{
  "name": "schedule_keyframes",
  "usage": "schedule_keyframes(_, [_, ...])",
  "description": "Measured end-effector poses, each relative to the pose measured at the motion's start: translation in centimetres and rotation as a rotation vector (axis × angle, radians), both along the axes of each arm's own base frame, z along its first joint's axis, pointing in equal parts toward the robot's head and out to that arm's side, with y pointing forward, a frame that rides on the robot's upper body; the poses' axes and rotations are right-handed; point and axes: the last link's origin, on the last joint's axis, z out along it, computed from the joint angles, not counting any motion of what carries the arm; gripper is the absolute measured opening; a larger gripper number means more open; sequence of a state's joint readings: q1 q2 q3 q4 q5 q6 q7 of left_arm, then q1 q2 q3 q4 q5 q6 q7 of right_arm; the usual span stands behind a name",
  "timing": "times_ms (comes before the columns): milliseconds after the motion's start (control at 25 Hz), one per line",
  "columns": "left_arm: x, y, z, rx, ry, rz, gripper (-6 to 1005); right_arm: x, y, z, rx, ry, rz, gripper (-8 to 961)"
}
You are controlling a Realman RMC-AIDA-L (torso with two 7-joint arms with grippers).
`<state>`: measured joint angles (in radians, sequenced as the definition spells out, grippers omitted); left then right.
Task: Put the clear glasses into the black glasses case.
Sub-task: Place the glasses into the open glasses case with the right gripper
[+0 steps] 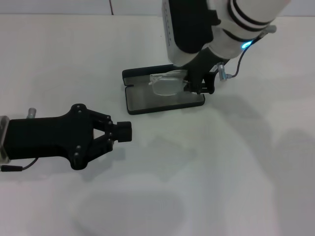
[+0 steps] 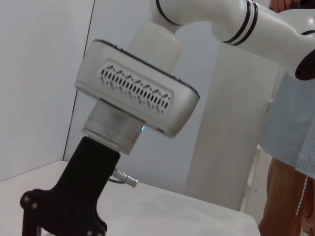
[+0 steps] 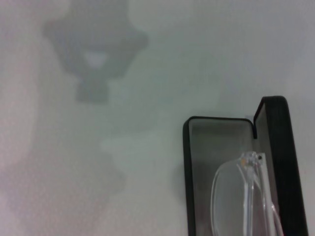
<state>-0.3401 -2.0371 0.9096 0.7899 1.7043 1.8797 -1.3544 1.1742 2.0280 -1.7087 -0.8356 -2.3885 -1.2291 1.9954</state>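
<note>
The clear glasses [image 1: 167, 82] lie over the open black glasses case [image 1: 147, 101], toward its far right part, their long axis running left to right along the case's own length. In the right wrist view one lens [image 3: 235, 196] hangs above the grey lining, close to the hinge side, and it is not plain whether the frame already rests on the lining or is held just over it. The case sits flat on the white table [image 1: 246, 172], its lid standing up along the far edge.

The right gripper [image 1: 199, 81] reaches down from the far side at the right end of the glasses, its dark fingers [image 1: 196, 73] seeming to pinch the frame there, though the actual grip is partly hidden by the wrist and the clear plastic. The glasses thus lie directly at and just left of this gripper, already lined up with the tray, so what remains appears to be a short lowering and a release.

The left gripper [image 1: 123, 131] is held high over the table near and to the left, well apart from the case, its fingertips pressed together on nothing. The right arm is clearly the nearer one.
</note>
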Motion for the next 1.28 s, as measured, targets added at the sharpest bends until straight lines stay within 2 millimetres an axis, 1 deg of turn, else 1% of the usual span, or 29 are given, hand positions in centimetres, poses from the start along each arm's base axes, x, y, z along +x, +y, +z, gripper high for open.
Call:
schedule_keyframes(280, [0.1, 0.1, 0.0, 0.003, 0.000, -0.002, 62, 0.4, -0.2, -1.2, 0.001, 0.005, 0.040, 101])
schedule_keyframes(960, [0.5, 0.4, 0.0, -0.001, -0.001, -0.009, 62, 0.8, -0.1, -2.1, 0.011, 0.042, 0.018, 112])
schedule_keyframes(1280, [0.5, 0.5, 0.0, 0.001, -0.002, -0.009, 62, 1.3, 0.5, -2.1, 0.042, 0.046, 0.010, 123])
